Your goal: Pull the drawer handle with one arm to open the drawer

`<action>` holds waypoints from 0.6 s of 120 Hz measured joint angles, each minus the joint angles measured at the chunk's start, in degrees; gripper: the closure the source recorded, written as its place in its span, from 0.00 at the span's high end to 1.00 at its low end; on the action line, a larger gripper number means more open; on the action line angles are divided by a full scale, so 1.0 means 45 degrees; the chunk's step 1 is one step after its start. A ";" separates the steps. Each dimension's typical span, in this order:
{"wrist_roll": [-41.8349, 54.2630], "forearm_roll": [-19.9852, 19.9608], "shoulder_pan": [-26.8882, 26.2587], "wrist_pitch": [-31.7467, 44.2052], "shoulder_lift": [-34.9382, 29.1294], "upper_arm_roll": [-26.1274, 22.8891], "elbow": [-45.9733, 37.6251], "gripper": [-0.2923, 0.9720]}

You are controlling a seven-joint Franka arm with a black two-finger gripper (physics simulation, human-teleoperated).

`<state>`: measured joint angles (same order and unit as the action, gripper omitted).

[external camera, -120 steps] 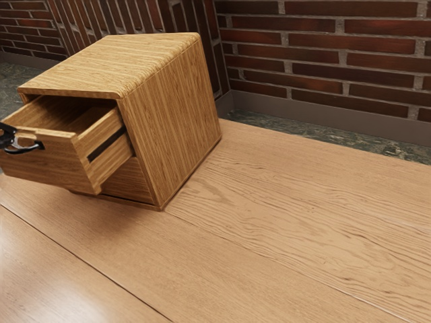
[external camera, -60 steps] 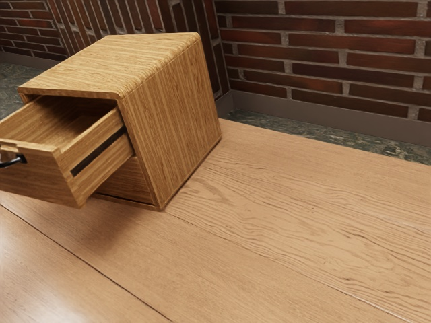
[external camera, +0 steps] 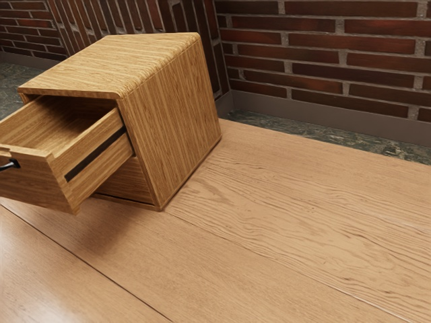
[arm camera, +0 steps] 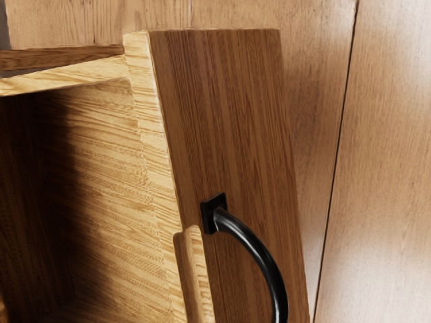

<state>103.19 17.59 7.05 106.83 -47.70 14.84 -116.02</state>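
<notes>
Drawer handle [arm camera: 257, 254]: black curved bar, close in front of the gripper, fixed by a square foot to the drawer front [arm camera: 229, 114]. Gripper state: cannot tell how far open it is, or whether it holds the handle. Drawer [external camera: 40, 178] stands pulled well out of the cabinet [external camera: 168, 114], its inner wooden walls exposed. Beyond the gripper, past the drawer, the cabinet sits on a wooden table [external camera: 283, 229]. Brick wall [external camera: 323, 47] lies farthest from the gripper, behind the cabinet.
</notes>
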 joint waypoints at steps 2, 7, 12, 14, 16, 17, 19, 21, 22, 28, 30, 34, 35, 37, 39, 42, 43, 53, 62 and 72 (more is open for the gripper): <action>-0.0094 -0.0155 -0.0017 -0.0199 0.0044 -0.0103 0.0169 0.76; -0.0375 -0.0548 -0.0039 -0.0658 0.0211 -0.0366 0.0514 0.76; -0.0721 -0.0852 -0.0164 -0.1131 0.0622 -0.0643 0.1017 0.76; -0.0883 -0.0946 -0.0262 -0.1341 0.0867 -0.0739 0.1279 0.76; -0.1057 -0.1031 -0.0333 -0.1558 0.1132 -0.0862 0.1555 0.76; -0.1146 -0.1070 -0.0364 -0.1670 0.1260 -0.0925 0.1697 0.76; -0.1326 -0.1140 -0.0415 -0.1887 0.1478 -0.1032 0.1955 0.76; -0.1509 -0.1201 -0.0451 -0.2103 0.1656 -0.1136 0.2187 0.76; -0.1602 -0.1228 -0.0465 -0.2212 0.1729 -0.1194 0.2295 0.76; -0.2205 -0.1386 -0.0574 -0.2881 0.2009 -0.1458 0.2838 0.76; -0.2420 -0.1422 -0.0623 -0.3106 0.2076 -0.1529 0.3004 0.76; -0.2872 -0.1467 -0.0707 -0.3574 0.2226 -0.1700 0.3340 0.77; -0.2987 -0.1475 -0.0724 -0.3689 0.2264 -0.1730 0.3409 0.77; -0.3221 -0.1486 -0.0756 -0.3915 0.2336 -0.1778 0.3538 0.77; -0.3467 -0.1495 -0.0798 -0.4147 0.2419 -0.1816 0.3665 0.77; -0.3850 -0.1505 -0.0864 -0.4497 0.2572 -0.1863 0.3866 0.77; -0.3981 -0.1506 -0.0897 -0.4616 0.2641 -0.1883 0.3950 0.77; -0.5389 -0.1493 -0.1491 -0.5914 0.3579 -0.1983 0.5092 0.77; -0.6672 -0.1521 -0.2136 -0.6888 0.4566 -0.1967 0.5924 0.77; -0.7933 -0.1626 -0.2417 -0.7646 0.5460 -0.1953 0.6469 0.77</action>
<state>67.49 10.28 -3.82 72.42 -23.12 6.05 -86.91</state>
